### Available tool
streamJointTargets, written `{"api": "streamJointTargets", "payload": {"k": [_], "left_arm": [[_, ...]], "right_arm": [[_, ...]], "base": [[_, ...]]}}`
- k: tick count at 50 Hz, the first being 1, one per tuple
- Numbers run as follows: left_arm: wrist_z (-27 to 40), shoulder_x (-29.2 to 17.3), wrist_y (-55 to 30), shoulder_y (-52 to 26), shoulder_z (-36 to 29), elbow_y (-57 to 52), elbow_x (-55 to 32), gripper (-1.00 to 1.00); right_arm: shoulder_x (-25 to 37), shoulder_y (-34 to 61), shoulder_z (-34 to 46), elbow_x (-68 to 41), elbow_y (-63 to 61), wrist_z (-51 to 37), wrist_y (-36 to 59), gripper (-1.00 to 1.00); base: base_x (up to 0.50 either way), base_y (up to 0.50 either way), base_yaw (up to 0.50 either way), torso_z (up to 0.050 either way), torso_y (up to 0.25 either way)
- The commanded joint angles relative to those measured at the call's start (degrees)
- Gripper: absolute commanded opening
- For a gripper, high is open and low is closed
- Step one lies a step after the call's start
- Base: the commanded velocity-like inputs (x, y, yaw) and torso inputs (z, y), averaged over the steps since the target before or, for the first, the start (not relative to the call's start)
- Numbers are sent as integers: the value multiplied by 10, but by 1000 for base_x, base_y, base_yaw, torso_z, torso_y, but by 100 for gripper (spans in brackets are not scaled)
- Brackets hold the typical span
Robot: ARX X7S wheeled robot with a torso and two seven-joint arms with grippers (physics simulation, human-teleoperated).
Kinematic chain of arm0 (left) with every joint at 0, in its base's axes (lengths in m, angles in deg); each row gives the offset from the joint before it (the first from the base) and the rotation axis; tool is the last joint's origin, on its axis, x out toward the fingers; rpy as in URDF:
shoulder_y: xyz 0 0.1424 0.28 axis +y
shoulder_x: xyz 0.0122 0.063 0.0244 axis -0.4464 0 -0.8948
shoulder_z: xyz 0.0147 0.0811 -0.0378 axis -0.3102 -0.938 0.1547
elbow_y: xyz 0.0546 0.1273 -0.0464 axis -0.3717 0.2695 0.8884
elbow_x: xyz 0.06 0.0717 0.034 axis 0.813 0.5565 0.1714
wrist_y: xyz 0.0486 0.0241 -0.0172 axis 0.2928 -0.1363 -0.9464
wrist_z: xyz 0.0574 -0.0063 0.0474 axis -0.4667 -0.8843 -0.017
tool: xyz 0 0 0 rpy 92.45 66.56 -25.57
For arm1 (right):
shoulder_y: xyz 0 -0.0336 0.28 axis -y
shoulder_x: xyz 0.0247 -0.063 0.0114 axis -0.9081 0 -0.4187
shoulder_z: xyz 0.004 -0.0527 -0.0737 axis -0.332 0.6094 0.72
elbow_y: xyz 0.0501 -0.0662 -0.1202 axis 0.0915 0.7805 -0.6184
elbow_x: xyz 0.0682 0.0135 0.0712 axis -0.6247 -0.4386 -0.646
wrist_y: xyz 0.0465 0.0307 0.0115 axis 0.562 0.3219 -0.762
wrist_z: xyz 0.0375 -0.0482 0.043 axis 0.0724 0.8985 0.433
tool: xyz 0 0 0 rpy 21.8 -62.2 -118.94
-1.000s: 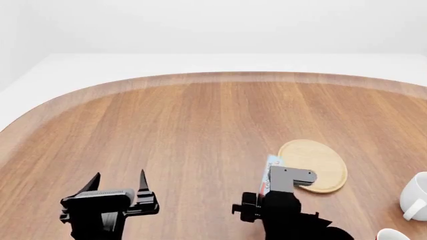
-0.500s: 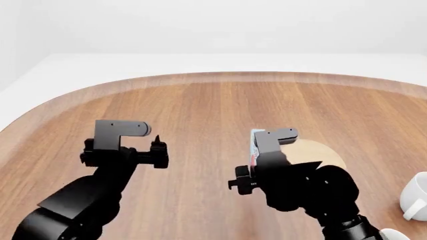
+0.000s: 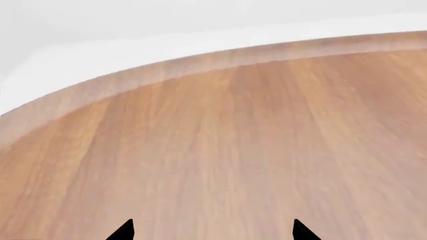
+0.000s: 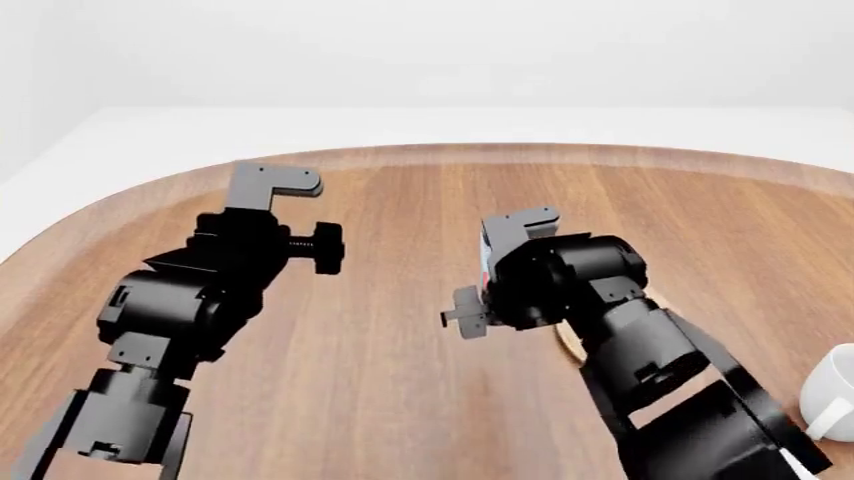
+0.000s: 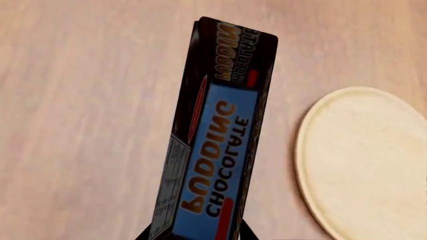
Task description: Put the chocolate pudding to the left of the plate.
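Wooden surface (image 4: 400, 230), warm brown, grain running lengthwise away from the viewer. Far edge curves round at the left corner, with a paler rim band along it. White floor (image 4: 441, 122) beyond the edge. Plain white wall (image 4: 441, 50) behind. Light even, no hard shadows.

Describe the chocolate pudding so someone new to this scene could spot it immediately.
On the wooden table, look at the right gripper, raised near the middle. The chocolate pudding is the slim carton clamped in it, beside the plate. Its blue panel with printed lettering and dark brown edges sets it apart from the plain tan plate and white mug.
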Motion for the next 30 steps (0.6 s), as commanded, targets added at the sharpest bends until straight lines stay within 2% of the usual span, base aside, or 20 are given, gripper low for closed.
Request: {"api": "streamJointTargets", "payload": {"k": [1, 9, 21, 30], "left_arm": [[-37, 31, 46, -79, -18, 170, 23, 100], [-40, 39, 58, -104, -21, 213, 30, 100], [-37, 34, 39, -102, -17, 185, 21, 100], [-32, 34, 36, -105, -16, 188, 19, 100]], "right_arm": [[-26, 74, 189, -132, 135, 42, -62, -100], [-26, 88, 294, -235, 168, 39, -83, -100], [-26, 97, 331, -265, 167, 41, -88, -100], [-26, 101, 373, -302, 161, 43, -96, -100]], "base": [[0, 0, 0, 0, 0], [0, 0, 0, 0, 0], [0, 0, 0, 0, 0], [0, 0, 0, 0, -248]]}}
